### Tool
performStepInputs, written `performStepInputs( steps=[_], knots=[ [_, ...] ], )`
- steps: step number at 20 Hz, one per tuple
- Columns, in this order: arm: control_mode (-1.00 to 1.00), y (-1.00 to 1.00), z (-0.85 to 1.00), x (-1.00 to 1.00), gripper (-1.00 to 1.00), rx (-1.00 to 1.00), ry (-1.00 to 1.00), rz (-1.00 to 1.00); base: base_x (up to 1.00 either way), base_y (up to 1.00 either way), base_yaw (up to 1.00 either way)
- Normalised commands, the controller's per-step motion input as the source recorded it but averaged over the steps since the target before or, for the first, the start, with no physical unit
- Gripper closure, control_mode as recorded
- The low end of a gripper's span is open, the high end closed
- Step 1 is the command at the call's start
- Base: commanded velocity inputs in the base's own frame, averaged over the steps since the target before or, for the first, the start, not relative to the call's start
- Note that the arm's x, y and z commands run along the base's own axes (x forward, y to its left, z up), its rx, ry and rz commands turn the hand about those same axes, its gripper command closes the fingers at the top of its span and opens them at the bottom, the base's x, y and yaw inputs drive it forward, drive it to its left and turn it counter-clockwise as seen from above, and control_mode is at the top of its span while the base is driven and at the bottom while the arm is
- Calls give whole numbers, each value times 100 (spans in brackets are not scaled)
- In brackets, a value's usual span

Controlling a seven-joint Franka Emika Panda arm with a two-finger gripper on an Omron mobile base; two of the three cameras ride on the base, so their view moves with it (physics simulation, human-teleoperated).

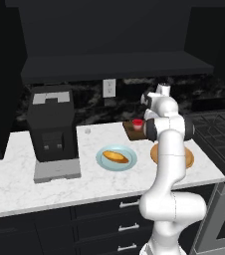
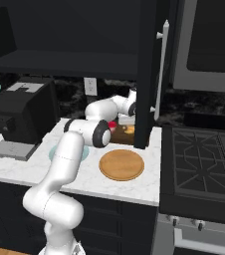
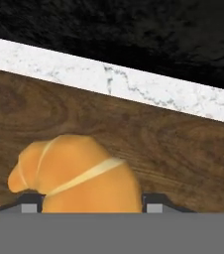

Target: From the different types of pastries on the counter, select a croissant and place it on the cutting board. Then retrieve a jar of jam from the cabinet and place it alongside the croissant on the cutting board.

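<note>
Low in my hand view, the croissant point(image 3: 79, 176) sits between the end effector point(image 3: 91, 204) tips, over the cutting board point(image 3: 183, 154); I cannot tell whether they grip it. Bench point(image 3: 134, 89) runs behind.

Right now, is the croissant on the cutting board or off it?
On it, it seems: the hand view shows the croissant over the board's wood grain, between the fingertips; contact is hidden.

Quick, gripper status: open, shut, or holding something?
Gripper: shut on the croissant, jaws either side of it, over the cutting board.
</note>
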Motion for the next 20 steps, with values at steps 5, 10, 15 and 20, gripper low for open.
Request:
performStepInputs(
  steps=[5, 10, 15, 20],
  knots=[
    [-100, 0, -17, 26, 100, 0, -14, -1, 0, 0, 0],
    [-100, 10, -47, 4, -100, 0, -1, -3, 0, 0, 0],
    [-100, 0, -4, 15, -100, 0, 0, -5, 0, 0, 0],
    [-100, 0, 18, 2, -100, 1, 0, -12, 0, 0, 0]
  ],
)
